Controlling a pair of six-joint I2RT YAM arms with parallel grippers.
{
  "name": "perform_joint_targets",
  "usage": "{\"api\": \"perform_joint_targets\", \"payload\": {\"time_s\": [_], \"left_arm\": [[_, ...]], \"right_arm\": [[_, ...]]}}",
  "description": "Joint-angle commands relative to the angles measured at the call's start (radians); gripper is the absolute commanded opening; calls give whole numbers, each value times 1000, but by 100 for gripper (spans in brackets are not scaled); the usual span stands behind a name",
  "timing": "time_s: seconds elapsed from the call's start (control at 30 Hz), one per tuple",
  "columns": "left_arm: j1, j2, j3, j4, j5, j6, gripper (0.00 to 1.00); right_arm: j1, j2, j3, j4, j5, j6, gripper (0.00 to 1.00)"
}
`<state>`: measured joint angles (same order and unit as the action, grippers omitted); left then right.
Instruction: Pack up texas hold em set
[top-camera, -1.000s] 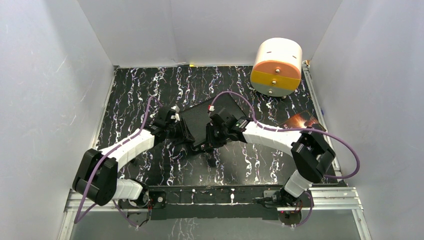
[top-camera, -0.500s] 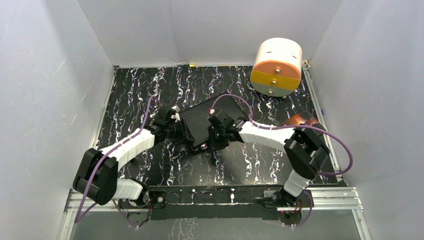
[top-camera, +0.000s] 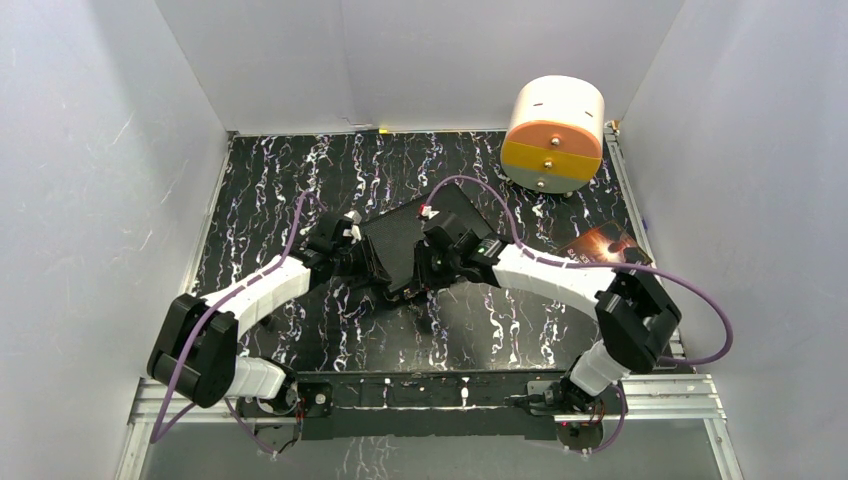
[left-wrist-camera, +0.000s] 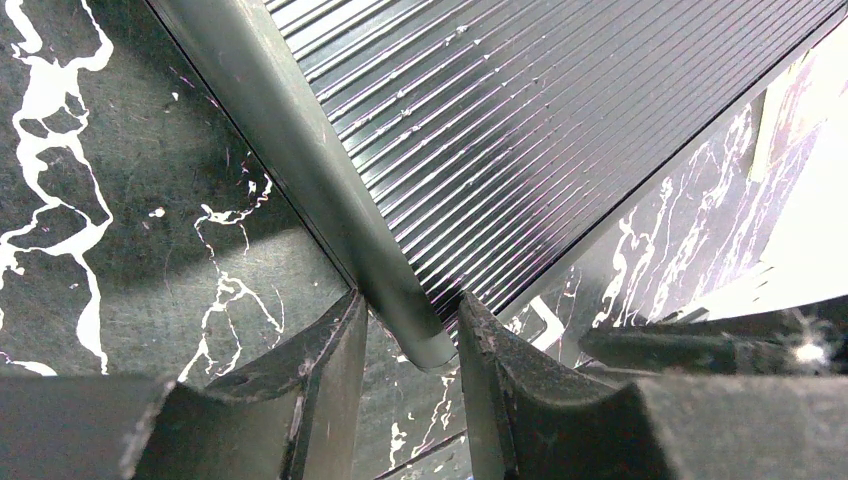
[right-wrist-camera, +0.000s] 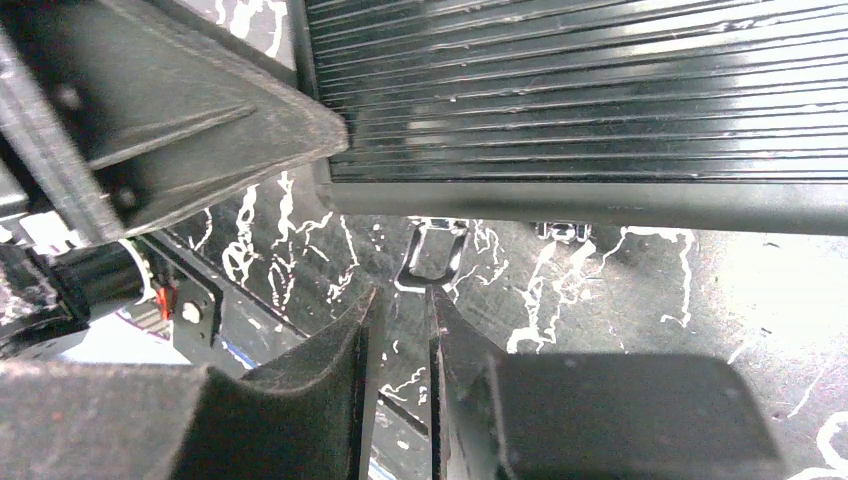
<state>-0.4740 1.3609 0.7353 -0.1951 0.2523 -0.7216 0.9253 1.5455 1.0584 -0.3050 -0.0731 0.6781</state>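
The black ribbed briefcase (top-camera: 400, 238) lies closed in the middle of the table. It also shows in the left wrist view (left-wrist-camera: 520, 130) and the right wrist view (right-wrist-camera: 580, 90). My left gripper (top-camera: 374, 272) stands astride its near left corner, and its fingers close on the grey rim (left-wrist-camera: 395, 290). My right gripper (top-camera: 418, 284) is at the case's front edge. Its fingers (right-wrist-camera: 452, 330) are nearly together with nothing between them, just short of a silver latch (right-wrist-camera: 436, 250). Chips, cards, dice and the yellow disc are out of view.
The white-and-orange drawer box (top-camera: 553, 135) stands at the back right. The brown book (top-camera: 603, 243) lies at the right edge behind my right arm. White walls enclose the table on three sides. A metal rail (top-camera: 430, 390) runs along the near edge.
My right arm's elbow swung left and then back right, while its gripper stayed at the case's front edge. The left arm and the case have not moved.
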Motion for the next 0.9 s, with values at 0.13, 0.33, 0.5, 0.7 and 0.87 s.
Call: {"api": "perform_joint_targets", "payload": {"time_s": [0.13,0.33,0.5,0.7,0.87], "left_arm": [[-15,80,-56,-102,-120,70,22],[-15,80,-57,-101,-122,71,22],[-15,78,-57,-102,-122,71,22],[-15,76,-60,-102,-121,71,22],[-16,71,-57,-103,-120,70,22]], "right_arm": [[4,73,43,-47,21,0,27],[3,97,27,-48,27,-3,25],[3,131,9,-6,36,1,15],[4,157,2,26,58,2,12],[4,149,-2,92,82,-3,12]]}}
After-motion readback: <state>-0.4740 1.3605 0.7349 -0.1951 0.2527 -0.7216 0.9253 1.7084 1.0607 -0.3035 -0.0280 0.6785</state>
